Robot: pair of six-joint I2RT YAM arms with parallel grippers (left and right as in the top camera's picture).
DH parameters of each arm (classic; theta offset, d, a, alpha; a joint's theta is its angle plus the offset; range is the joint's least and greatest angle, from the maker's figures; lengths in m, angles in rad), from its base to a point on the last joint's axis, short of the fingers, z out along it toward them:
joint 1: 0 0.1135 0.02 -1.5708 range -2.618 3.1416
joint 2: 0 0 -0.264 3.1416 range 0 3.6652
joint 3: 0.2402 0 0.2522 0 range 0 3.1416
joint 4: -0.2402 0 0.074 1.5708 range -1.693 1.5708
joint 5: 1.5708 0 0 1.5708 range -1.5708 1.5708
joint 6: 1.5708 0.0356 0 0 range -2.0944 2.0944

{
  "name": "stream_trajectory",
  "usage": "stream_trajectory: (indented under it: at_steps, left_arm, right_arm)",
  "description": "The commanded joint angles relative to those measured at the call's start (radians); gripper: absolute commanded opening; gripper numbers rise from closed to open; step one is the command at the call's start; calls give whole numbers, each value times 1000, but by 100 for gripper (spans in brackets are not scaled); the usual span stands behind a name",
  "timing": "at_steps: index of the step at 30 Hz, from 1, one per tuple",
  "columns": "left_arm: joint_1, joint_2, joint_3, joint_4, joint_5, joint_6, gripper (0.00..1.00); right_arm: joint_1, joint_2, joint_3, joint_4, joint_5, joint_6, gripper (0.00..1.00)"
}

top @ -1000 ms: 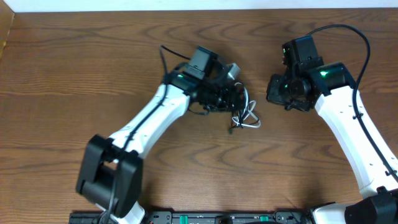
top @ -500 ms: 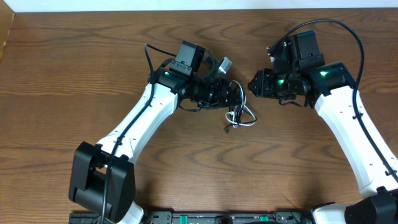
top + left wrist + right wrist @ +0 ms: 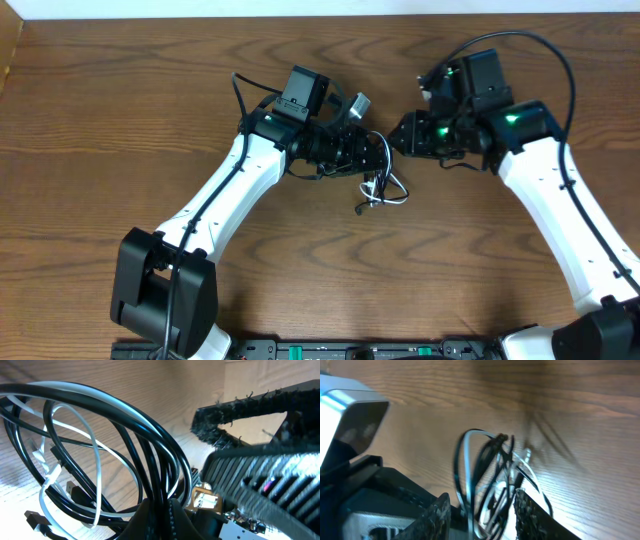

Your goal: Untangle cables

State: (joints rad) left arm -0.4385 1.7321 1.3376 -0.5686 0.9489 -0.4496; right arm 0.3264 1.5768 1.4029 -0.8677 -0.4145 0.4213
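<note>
the left gripper (image 3: 372, 152) is clamped shut on the tangled black and white cables (image 3: 150, 455), presenting them fanned out over the wooden table (image 3: 100, 150), likely so the half-open right gripper (image 3: 482, 504), straddling but not yet pinching them, can pick one.

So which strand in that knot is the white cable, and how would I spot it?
Find the middle of the wooden table, where the left hand pinches a small bundle of looped cables. Among those loops, the white cable is the only pale strand; every other one is black.
</note>
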Motion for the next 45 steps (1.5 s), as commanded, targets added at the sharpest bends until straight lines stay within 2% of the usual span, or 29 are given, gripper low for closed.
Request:
stream_trajectory:
  at_steps: [1, 9, 14, 18, 22, 27, 31, 37, 45]
  left_arm:
    - [2, -13, 12, -3, -1, -8, 7]
    - [2, -13, 12, -2, 0, -9, 8]
    - [2, -13, 12, -2, -21, -12, 8]
    - [2, -13, 12, -2, -27, -13, 7]
    - [5, -13, 13, -2, -73, -18, 7]
    - [8, -13, 12, 44, -256, -158, 8]
    - [8, -13, 12, 47, -352, -217, 8]
    - [10, -13, 12, -2, -487, -226, 7]
    - [29, -13, 13, -185, -726, -221, 7]
  right_arm:
    - [31, 13, -5, 27, -11, 8, 39]
    - [71, 37, -5, 46, 53, 12, 36]
    - [90, 84, -5, 49, 107, 12, 25]
    - [87, 103, -5, 46, 156, 13, 9]
    - [76, 102, -4, 38, 234, 68, 2]
    - [56, 102, -5, 26, 246, 152, 1]
    - [57, 102, -5, -58, 381, 212, 1]
    - [16, 101, 3, -155, 515, 211, 1]
    - [-162, 82, 80, -243, 463, 92, 1]
